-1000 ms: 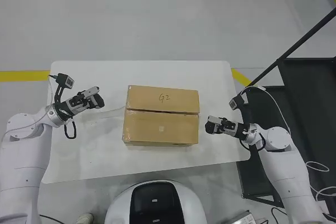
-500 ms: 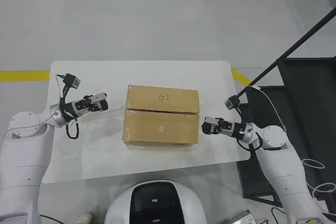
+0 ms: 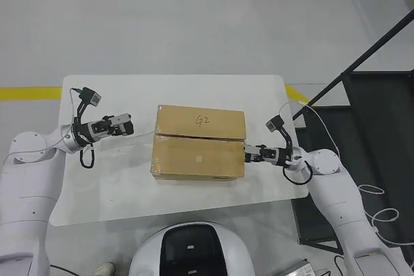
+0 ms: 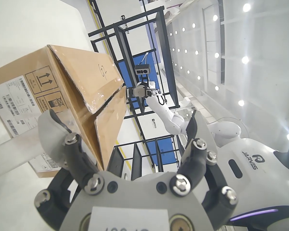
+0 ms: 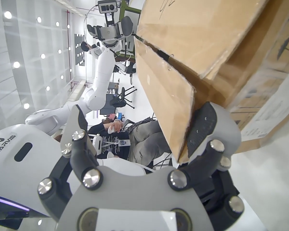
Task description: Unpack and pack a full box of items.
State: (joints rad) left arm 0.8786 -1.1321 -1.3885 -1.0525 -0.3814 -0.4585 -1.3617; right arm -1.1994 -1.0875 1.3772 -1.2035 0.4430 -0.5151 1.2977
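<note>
Two end effectors flank the cardboard box (image 3: 199,157), closed, mid-surface (image 3: 110,196). At one end the right end effector (image 3: 249,153) is released, spread wide around the near flap (image 5: 163,92) corner. The left end effector (image 3: 124,126) is released too, just beside the opposite end, apart. Step looks like flap-lifting: get under the flap edge before closing. Right wrist view: seam (image 5: 163,56) gapes, tape apparently cut; from above it reads as a plain line.

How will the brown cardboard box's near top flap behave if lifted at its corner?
The brown cardboard flap looks flat and stiff, likely hinging up whole. Torn seam tape suggests little resistance. The broad, low box probably stays put.
</note>
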